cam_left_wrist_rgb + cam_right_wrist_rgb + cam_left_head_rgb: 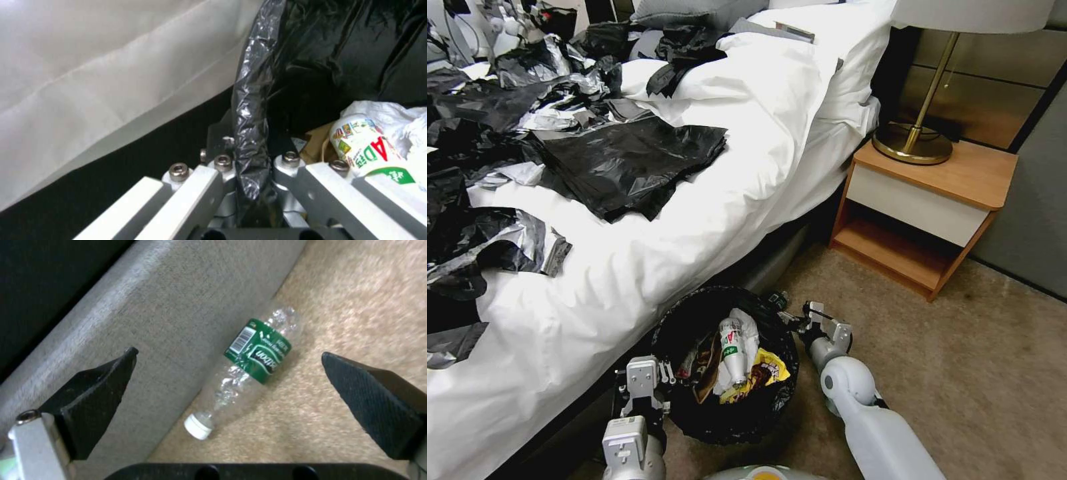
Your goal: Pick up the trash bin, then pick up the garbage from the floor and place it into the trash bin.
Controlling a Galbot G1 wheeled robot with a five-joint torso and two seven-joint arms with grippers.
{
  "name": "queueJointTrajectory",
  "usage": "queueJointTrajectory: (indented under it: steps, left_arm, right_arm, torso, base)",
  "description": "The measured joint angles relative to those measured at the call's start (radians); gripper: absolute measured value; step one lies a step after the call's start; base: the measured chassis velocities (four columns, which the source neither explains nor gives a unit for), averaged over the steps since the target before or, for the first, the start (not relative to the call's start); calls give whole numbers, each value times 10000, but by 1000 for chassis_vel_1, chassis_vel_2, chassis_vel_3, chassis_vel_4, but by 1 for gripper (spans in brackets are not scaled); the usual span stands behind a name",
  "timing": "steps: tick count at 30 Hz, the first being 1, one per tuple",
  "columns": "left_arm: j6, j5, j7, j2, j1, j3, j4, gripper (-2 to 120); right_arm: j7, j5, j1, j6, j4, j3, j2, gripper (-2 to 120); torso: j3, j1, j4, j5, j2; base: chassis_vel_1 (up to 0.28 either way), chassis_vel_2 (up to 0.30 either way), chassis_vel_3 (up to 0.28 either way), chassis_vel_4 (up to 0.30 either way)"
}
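Trash bin sits low beside the bed, its black liner folded over the rim. Left end effector is clamped on that rim at the side nearest the robot's left, one finger outside the liner and the other inside. Within the bin lie a white bottle with red lettering, crumpled white paper, a yellow wrapper and a brown scrap. Right end effector hovers just past the bin's far-right rim, close to the bed base, its black fingertips spread wide and holding nothing. Directly beneath that gap — on the carpet, lying along and against the bed base — rests a crushed clear bottle with a green label, white cap toward the wrist camera.
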Motion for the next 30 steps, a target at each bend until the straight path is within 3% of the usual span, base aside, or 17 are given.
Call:
queueJointTrajectory:
  steps: [10,30]
  left_arm:
    - [-16,74,-21,-31,-29,47,53,0]
    - [-54,355,-22,-150,136,182,-67,0]
  right_arm:
    - [-532,368,639,-124,-1427,272,393,100]
    - [-507,-205,1700,244,-3330,244,617,100]
  torso:
    - [1,0,0,-1,0]
    - [1,1,0,-1,-1]
  base:
    - [0,0,0,0]
    - [0,0,0,0]
